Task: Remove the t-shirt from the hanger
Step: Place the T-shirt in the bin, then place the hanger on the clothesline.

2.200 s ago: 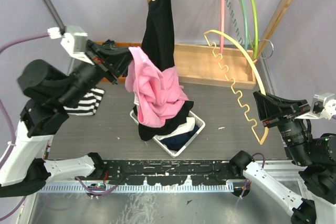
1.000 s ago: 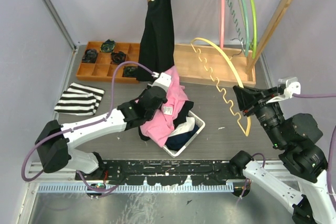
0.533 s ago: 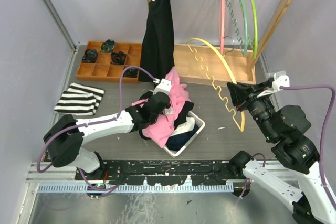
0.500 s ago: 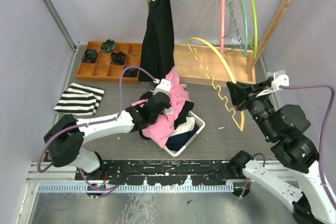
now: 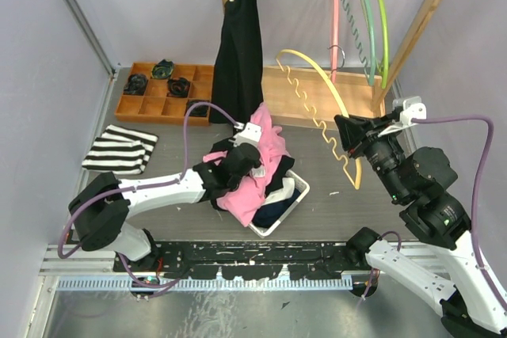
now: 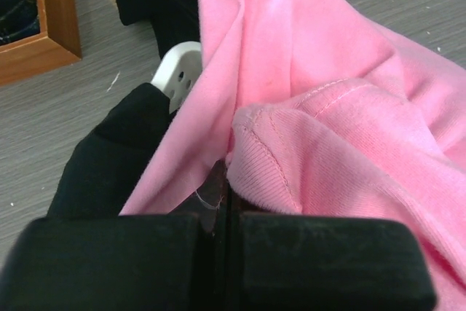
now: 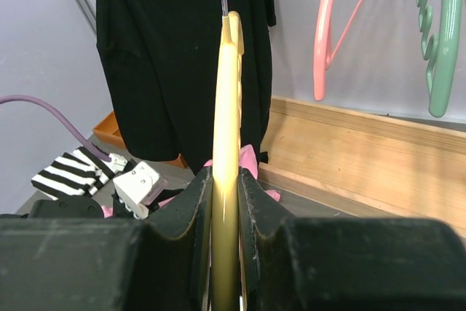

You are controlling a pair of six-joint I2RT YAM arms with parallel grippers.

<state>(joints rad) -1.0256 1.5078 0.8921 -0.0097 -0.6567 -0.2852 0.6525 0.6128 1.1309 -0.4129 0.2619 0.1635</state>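
We judge the t-shirt point(image 6: 328, 71) limp and light, the left gripper point(image 6: 222, 196) rightly pinching its seamed edge over the basket point(image 5: 282, 214), the right gripper point(image 7: 226, 187) clasping the hanger point(image 7: 226, 107).

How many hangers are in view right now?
4 plainly: the pink hanger, teal hanger and lime hanger on the rack, plus the yellow hanger gripped in the right pincer. A fifth probably carries the black garment, mostly hidden.
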